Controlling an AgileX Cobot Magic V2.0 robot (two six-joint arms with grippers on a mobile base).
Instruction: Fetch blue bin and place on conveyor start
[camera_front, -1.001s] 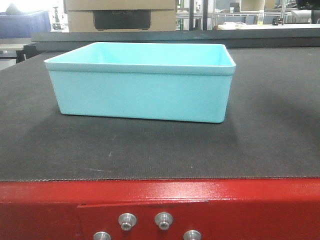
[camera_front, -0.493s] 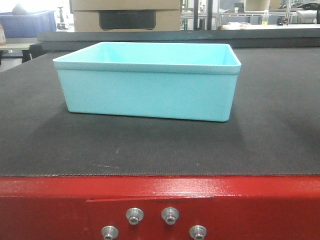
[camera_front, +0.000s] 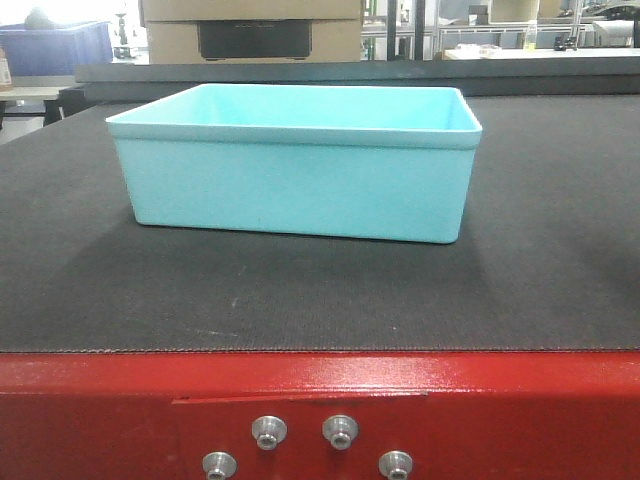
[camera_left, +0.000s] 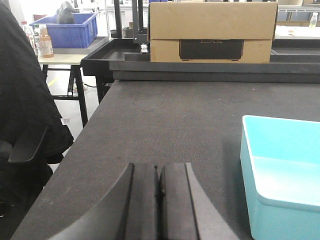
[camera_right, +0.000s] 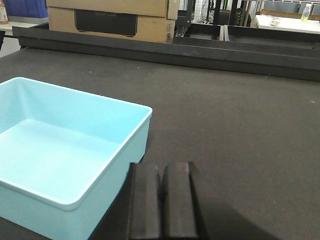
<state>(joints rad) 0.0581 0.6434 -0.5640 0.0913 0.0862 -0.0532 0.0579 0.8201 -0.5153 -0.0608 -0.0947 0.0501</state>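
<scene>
**On the belt: bin flanked by both grippers**

Between the arms, the blue bin is sitting empty on the conveyor start (long axis crosswise). Left gripper and right gripper are hovering beside its ends, jaws pressed together, holding nothing.

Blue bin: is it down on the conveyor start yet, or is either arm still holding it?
Done: the blue bin sits flat and upright on the black belt of the conveyor start, just behind the red end frame. In hand: nothing. The left gripper and right gripper are both shut and empty, one on each side of the bin, clear of its walls. Left: apparently only backing the arms away.
</scene>
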